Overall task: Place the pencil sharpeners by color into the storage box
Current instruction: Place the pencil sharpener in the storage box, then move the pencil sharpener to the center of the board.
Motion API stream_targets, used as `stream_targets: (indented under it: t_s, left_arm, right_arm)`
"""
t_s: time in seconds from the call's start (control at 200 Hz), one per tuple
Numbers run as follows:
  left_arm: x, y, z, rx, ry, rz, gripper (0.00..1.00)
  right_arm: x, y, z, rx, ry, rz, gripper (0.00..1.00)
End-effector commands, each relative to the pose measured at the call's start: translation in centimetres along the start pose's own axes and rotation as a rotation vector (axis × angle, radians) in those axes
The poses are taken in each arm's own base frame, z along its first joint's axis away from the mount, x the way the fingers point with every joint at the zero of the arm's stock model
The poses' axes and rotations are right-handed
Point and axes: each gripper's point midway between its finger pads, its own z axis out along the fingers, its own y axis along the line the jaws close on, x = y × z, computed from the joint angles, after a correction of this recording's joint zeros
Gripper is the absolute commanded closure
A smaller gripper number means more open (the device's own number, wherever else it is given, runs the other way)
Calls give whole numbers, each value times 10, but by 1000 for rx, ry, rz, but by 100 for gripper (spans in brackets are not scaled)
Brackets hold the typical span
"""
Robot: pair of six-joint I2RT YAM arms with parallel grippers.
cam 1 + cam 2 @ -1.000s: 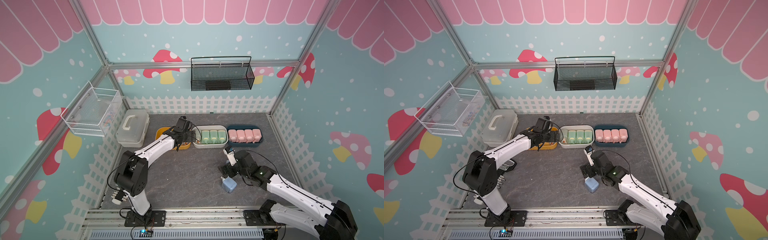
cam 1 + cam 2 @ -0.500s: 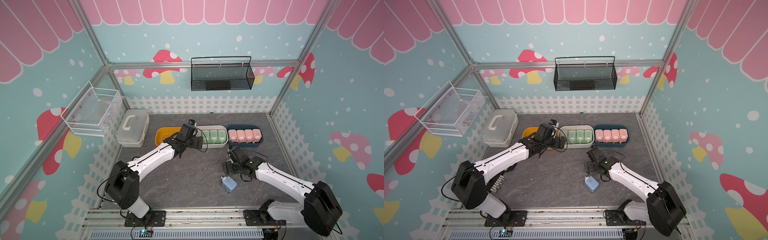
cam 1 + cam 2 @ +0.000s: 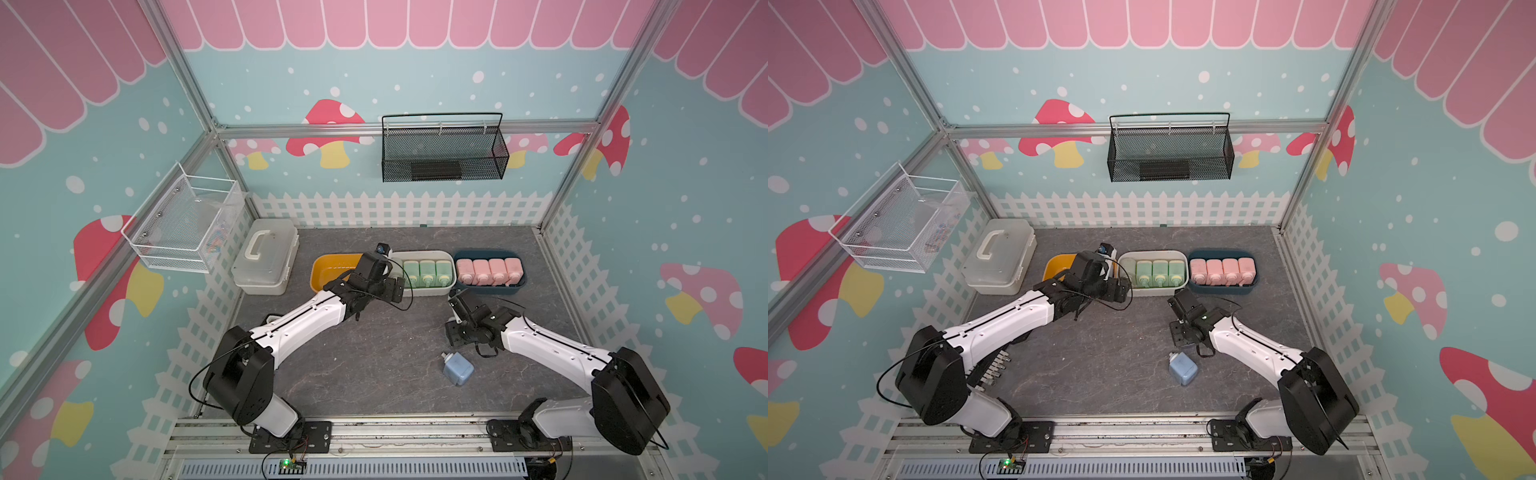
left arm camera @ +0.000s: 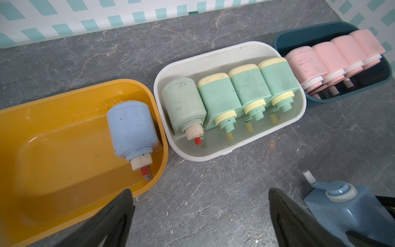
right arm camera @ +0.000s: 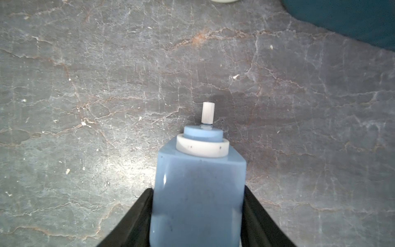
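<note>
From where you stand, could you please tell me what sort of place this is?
Probably a staged robot test cell: aluminium frame, mushroom-print walls, and two arms bolted to a rail by the grey table.

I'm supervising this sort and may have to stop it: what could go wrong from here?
The right gripper pinches the blue pump bottle only at its rear, so it may tilt or slip when lifted. The left gripper hangs open by the yellow tray; carrying blue there could cause a collision.
</note>
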Motion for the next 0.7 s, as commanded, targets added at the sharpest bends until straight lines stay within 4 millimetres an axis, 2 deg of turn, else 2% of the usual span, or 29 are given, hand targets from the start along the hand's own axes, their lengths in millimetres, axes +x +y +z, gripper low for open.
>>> stream_targets:
  t_s: [0.0, 0.07, 0.23, 0.425, 0.565, 0.695]
  left_arm:
    - [-5, -1, -9, 17, -26, 37, 1]
    - [-1, -3, -10, 33, -14, 63, 1]
    - [9, -4, -13, 55, 25, 94, 1]
    - [26, -9, -19, 133, 53, 116, 1]
    - [35, -15, -28, 189, 58, 139, 1]
    - [41, -15, -34, 200, 35, 150, 1]
  right_arm:
    - [-12, 19, 0, -94, -36, -143, 45]
    - [-19, 40, 1, -204, -74, -253, 45]
    - [-29, 67, 2, -340, -117, -399, 45]
    - [-29, 86, 3, -437, -113, -558, 45]
    - [-26, 105, -7, -555, -150, -663, 45]
    - [-29, 109, -8, -571, -160, -708, 45]
